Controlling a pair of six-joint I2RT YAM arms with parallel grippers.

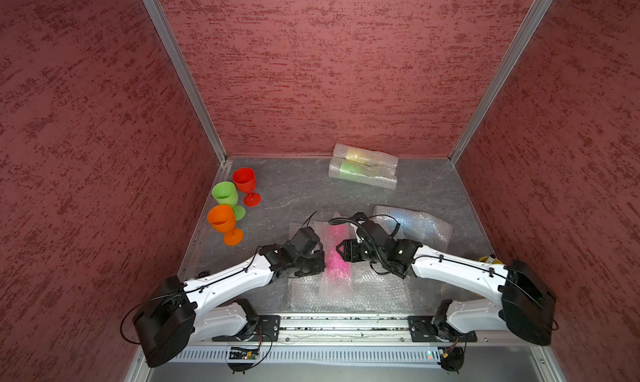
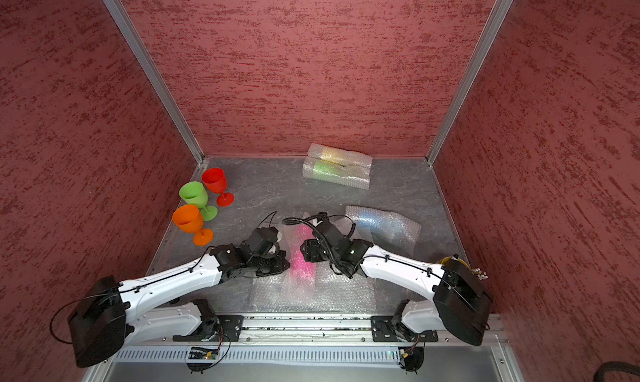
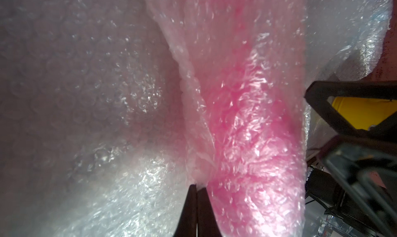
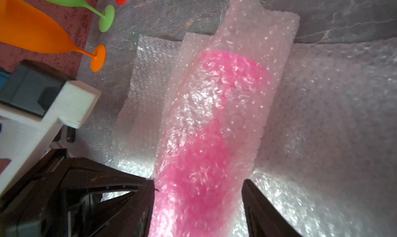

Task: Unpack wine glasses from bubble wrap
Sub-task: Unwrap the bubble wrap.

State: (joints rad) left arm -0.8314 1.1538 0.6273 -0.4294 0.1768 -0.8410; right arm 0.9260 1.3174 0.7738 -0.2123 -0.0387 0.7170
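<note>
A pink wine glass (image 1: pixel 336 259) (image 4: pixel 214 117) lies in a bubble wrap sleeve (image 4: pixel 257 31) at the front middle, on flat sheets of wrap (image 1: pixel 374 290). My left gripper (image 1: pixel 323 260) (image 3: pixel 197 188) is shut, pinching the sleeve's edge (image 3: pixel 193 139) on its left side. My right gripper (image 1: pixel 338 251) (image 4: pixel 198 182) is open, its fingers on either side of the wrapped glass, one finger (image 4: pixel 148 195) touching the wrap and the far one a little apart. Red (image 1: pixel 244 179), green (image 1: pixel 224 193) and orange (image 1: pixel 221 219) glasses stand unwrapped at the left.
Two wrapped bundles, yellowish (image 1: pixel 360 153) and green (image 1: pixel 353 170), lie at the back against the wall. A wrapped bluish bundle (image 1: pixel 412 224) lies behind the right arm. A yellow cup (image 1: pixel 486 259) peeks out at the right wall. Red walls close in three sides.
</note>
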